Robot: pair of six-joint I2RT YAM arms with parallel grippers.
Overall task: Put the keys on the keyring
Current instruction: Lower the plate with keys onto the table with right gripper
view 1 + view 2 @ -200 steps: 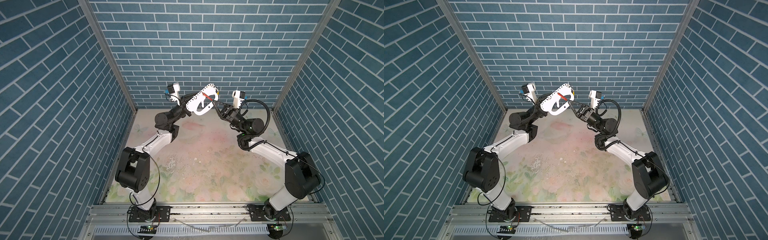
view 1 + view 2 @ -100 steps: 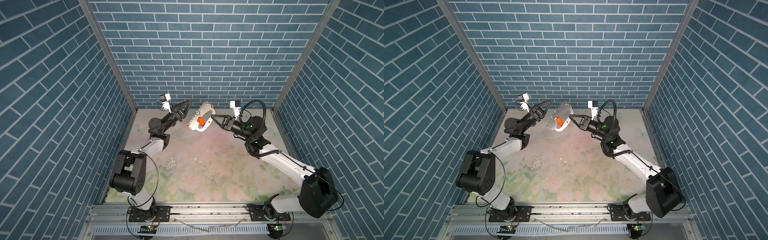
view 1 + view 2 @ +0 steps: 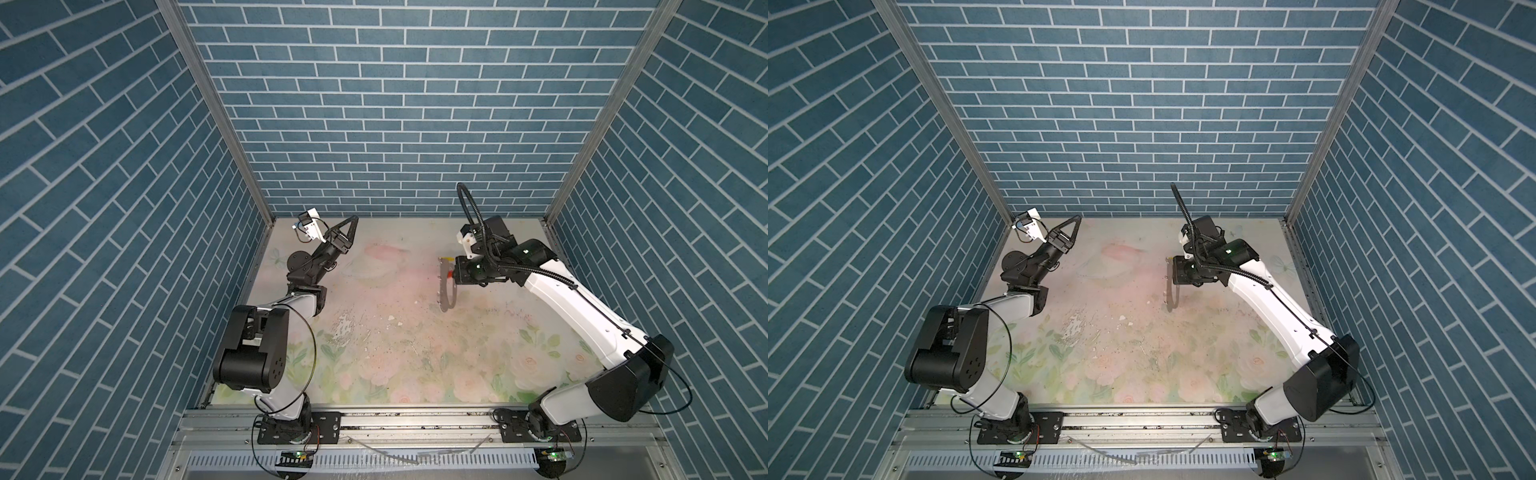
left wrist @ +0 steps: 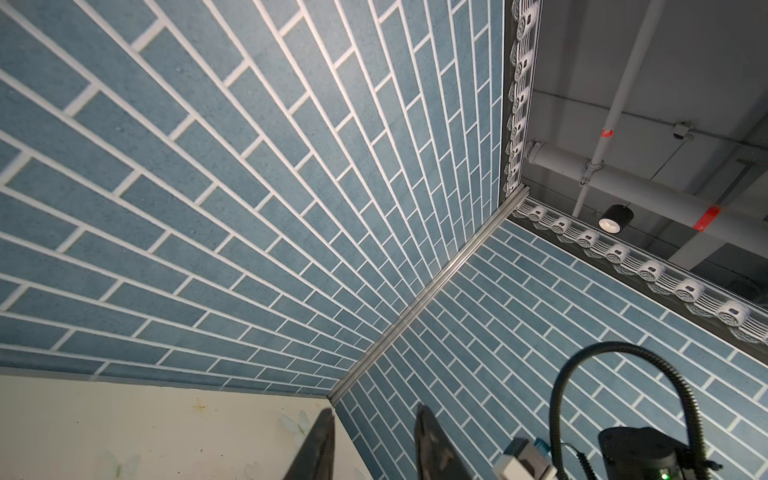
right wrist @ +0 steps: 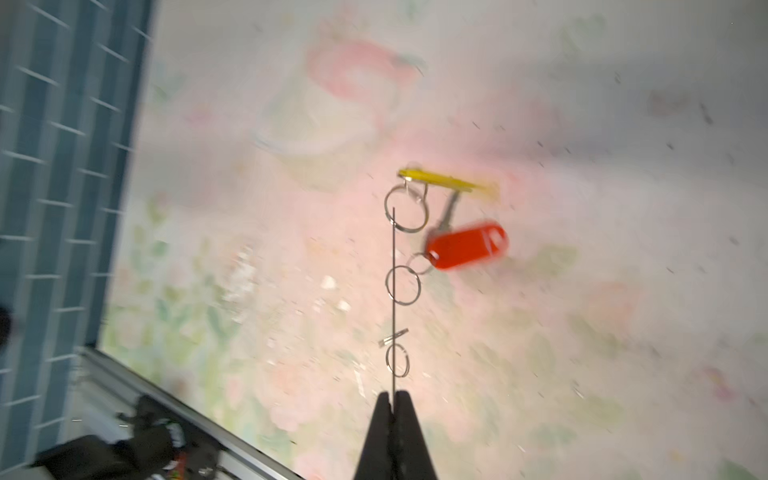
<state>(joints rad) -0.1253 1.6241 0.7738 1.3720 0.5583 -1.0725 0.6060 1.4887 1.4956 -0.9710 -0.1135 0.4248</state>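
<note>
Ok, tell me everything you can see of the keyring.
The keyring is seen edge-on, a thin dark line, one end pinched in the shut right gripper. Three silver rings hang along it; the red tag and yellow tag dangle from two of them. It is held on edge over the table; blur hides finer detail.
</note>
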